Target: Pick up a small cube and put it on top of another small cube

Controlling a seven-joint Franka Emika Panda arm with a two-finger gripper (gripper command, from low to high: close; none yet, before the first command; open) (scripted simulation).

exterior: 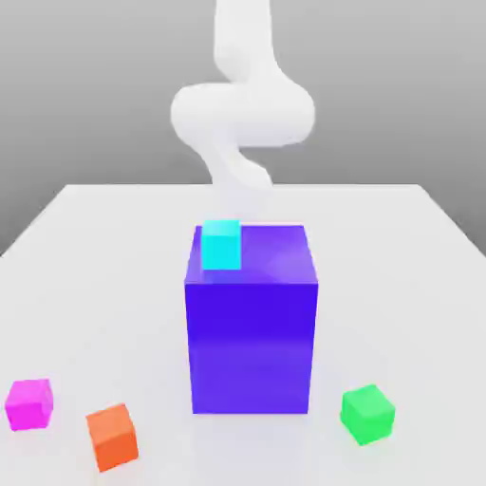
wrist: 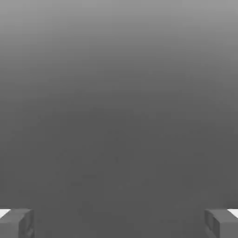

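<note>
Nothing lifted, nothing stacked: by the look of it, only at the start.

Hand [wrist: 119,223] spread wide, with nothing between the fingertips. Magenta cube [exterior: 28,405] down on the bench [exterior: 104,285], towards the exterior view's left; orange cube [exterior: 113,437] near it but apart, top bare. Arm [exterior: 242,114] well away from both, on the far side of the big blue-violet block [exterior: 252,346]. Left to do, judging from this: reach the magenta cube, grip, lift, carry the short way across, set down squarely on the orange one, let go. Best to line up with the orange cube's turned faces before release.
</note>
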